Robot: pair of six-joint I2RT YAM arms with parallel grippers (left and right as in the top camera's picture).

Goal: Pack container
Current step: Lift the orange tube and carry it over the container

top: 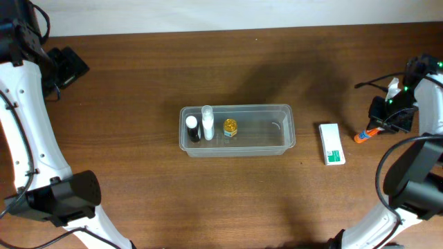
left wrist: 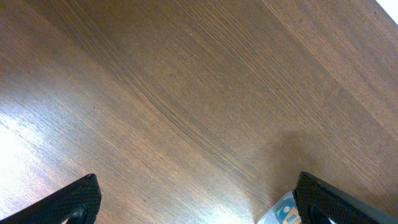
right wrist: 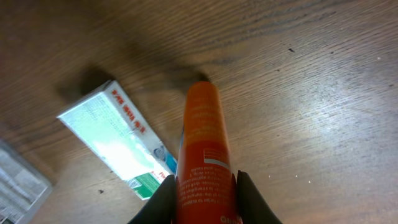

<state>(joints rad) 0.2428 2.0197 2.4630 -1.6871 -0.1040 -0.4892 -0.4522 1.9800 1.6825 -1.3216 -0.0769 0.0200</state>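
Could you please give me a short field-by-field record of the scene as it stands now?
container: clear tub, no lid on, central
inside it: black bottle, white bottle, yellow jar, upright at its left end
carton: white-and-green, lying right of the container
orange tube: between the right gripper's fingers, right of the carton
right gripper: shut on the orange tube
left gripper: open, over bare table

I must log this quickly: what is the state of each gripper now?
Left gripper: open, holding nothing.
Right gripper: closed on the orange tube.
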